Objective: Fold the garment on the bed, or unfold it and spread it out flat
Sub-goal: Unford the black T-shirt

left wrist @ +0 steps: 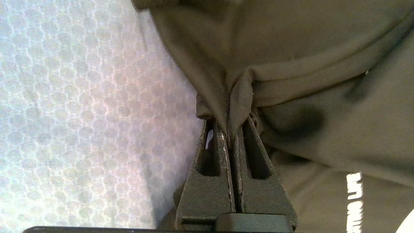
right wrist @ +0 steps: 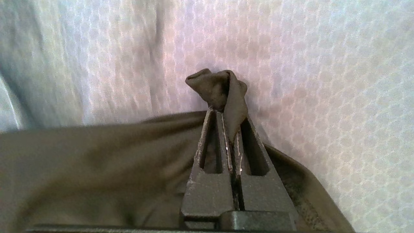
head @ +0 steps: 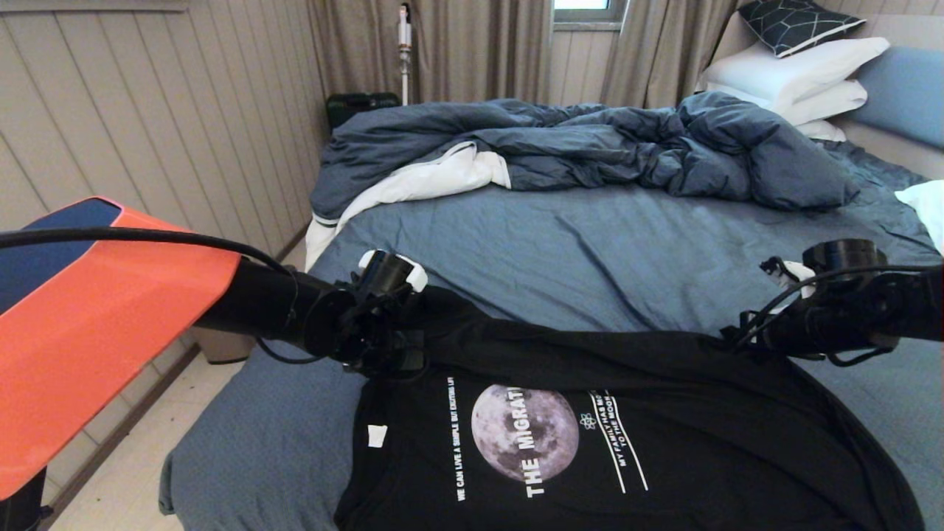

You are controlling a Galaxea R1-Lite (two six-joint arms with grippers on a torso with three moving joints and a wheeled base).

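- Head view: my left gripper is down at the far-left edge of the garment, right gripper at the far-right edge. The black tee lies on the near part of the bed, moon print & white text up, small white tag near its left side. Far edge of the shirt is bunched into a ridge running between my 2 grippers.
- Still head view: rumpled dark blue duvet w/ white lining sits further back, well apart from the tee; white pillows stacked at far right, a dark patterned one on top.
- Left wrist view: left gripper clamped tight on a pinch of garment fabric, cloth gathered at the tips, sheet beside it.
- Right wrist view: right gripper clamped too, a small wad of garment poking out past the tips, over the sheet.
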